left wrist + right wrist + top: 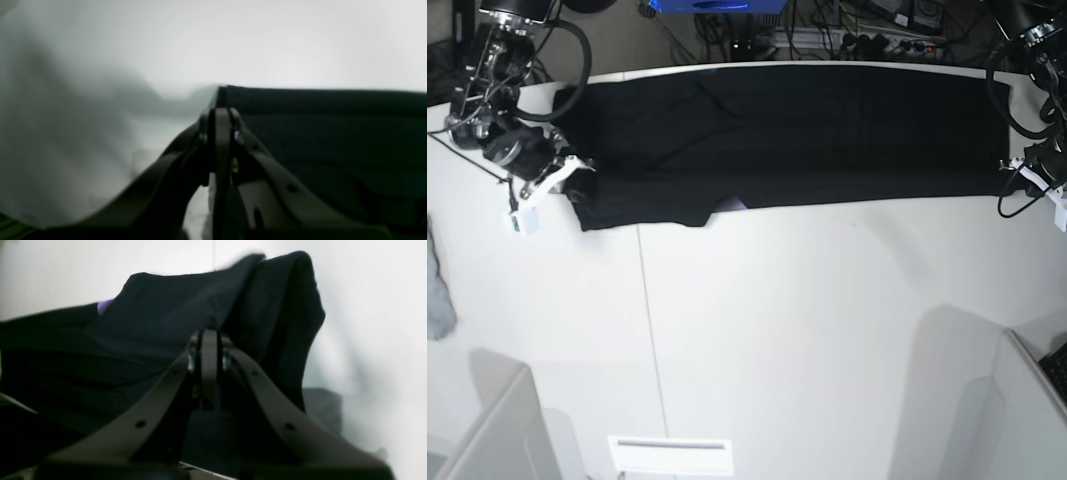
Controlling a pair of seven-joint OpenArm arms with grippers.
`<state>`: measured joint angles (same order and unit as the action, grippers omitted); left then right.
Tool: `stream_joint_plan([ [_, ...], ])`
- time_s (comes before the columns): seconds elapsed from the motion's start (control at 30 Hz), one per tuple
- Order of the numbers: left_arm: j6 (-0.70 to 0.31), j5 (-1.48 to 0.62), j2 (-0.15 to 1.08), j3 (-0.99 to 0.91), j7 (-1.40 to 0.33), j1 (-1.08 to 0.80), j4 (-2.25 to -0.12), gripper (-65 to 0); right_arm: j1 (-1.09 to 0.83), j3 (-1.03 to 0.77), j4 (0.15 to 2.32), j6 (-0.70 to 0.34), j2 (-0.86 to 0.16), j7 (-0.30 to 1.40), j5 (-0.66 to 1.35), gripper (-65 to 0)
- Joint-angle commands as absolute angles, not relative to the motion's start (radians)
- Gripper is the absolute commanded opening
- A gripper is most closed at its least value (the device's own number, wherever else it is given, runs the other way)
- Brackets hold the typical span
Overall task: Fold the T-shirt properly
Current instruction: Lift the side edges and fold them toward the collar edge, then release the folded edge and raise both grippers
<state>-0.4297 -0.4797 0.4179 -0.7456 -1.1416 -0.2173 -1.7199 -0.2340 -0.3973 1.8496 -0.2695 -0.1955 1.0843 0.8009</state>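
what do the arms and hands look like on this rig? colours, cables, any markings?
Both arms are black with loose black cables looping beside them. In the base view the right hand and left hand carry white parts near the tips. In the wrist views the fingers are dark, curved plastic strips with small holes, meeting at silver screws. No markings visible.

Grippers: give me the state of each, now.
Left gripper: shut on the T-shirt, at its edge.
Right gripper: shut on the T-shirt, at the other end.
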Motion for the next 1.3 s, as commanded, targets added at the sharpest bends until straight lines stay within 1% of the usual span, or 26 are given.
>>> stream_joint_plan([
  [0.0,-0.429,-0.478,0.441,-0.754,-1.127,-0.223,-1.738,-65.0,-0.234,-0.403,1.871,-0.269,-0.209,1.066,0.808,-65.0],
  [0.13,-0.429,-0.478,0.443,-0.754,-1.127,-0.262,-1.765,-65.0,-0.254,-0.414,1.920,-0.269,-0.208,1.106,0.809,-65.0],
  [0.3,-0.429,-0.478,0.437,-0.746,-1.127,-0.302,-1.801,-65.0,-0.278,-0.450,1.954,-0.269,-0.166,1.168,0.809,-65.0],
  [0.47,-0.429,-0.473,0.433,-0.753,-1.124,-0.329,-1.817,-65.0,-0.320,-0.455,1.982,-0.269,-0.145,1.173,0.809,-65.0],
  [0.9,-0.429,-0.466,0.435,-0.746,-1.124,-0.378,-1.816,-65.0,-0.406,-0.450,1.983,-0.269,-0.143,1.173,0.808,-65.0],
  [1.27,-0.427,-0.466,0.432,-0.745,-1.127,-0.403,-1.805,-65.0,-0.410,-0.449,1.977,-0.269,-0.131,1.173,0.802,-65.0],
])
